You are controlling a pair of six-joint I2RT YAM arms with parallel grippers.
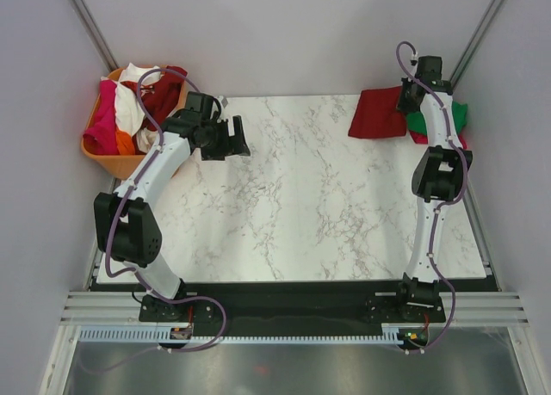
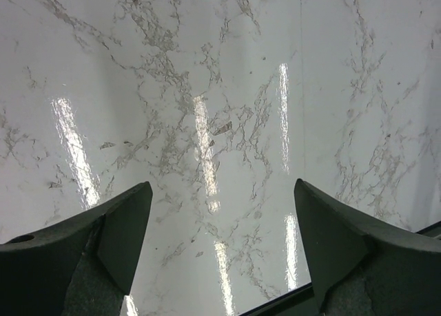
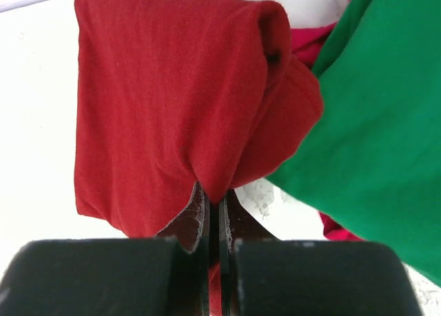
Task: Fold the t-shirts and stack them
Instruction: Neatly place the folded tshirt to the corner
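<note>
A folded dark red t-shirt [image 1: 377, 113] lies at the table's far right, and my right gripper [image 1: 410, 98] is shut on its right edge. In the right wrist view the dark red t-shirt [image 3: 165, 102] is pinched between the fingers of my right gripper [image 3: 213, 209]. A green t-shirt [image 1: 446, 118] [image 3: 372, 116] lies beside it on a pink-red one [image 1: 463, 141] [image 3: 310, 37]. My left gripper [image 1: 231, 139] [image 2: 220, 199] is open and empty above bare marble. White, pink, orange and dark red shirts [image 1: 129, 107] fill the basket.
The orange plastic basket [image 1: 120, 163] stands on the table's far left corner, beside my left arm. The marble table [image 1: 293, 197] [image 2: 220, 89] lies between the arms. Grey walls with metal posts close in the sides.
</note>
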